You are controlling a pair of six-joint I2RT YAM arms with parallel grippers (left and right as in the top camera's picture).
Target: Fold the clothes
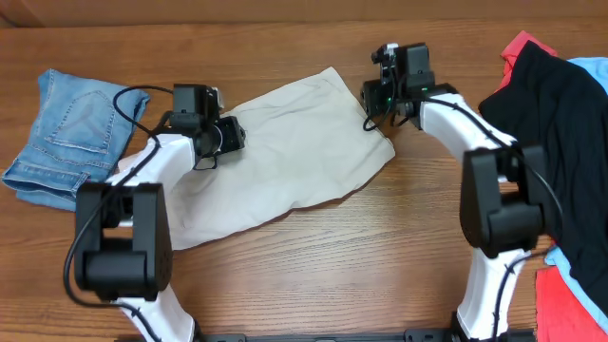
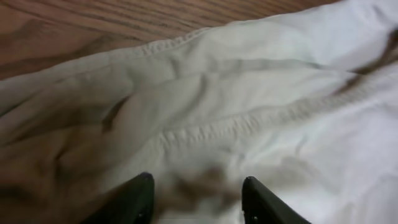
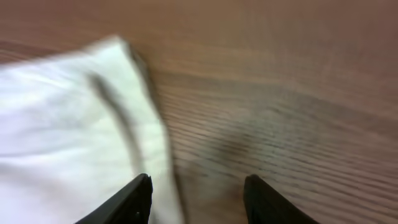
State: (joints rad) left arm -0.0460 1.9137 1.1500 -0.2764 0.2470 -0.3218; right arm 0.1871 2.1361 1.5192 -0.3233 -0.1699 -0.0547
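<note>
Pale beige shorts (image 1: 285, 152) lie spread across the middle of the table. My left gripper (image 1: 226, 136) is open over their left part; in the left wrist view its fingers (image 2: 198, 200) straddle a stitched seam of the beige cloth (image 2: 236, 93). My right gripper (image 1: 377, 95) is open at the shorts' far right edge; in the right wrist view its fingers (image 3: 198, 199) straddle the cloth's edge (image 3: 74, 124), with bare wood to the right. Neither gripper holds anything.
Folded light blue jeans (image 1: 66, 133) lie at the far left. A heap of black (image 1: 551, 104), red (image 1: 570, 304) and light blue clothes lies at the right edge. The wooden table (image 1: 332, 266) extends in front.
</note>
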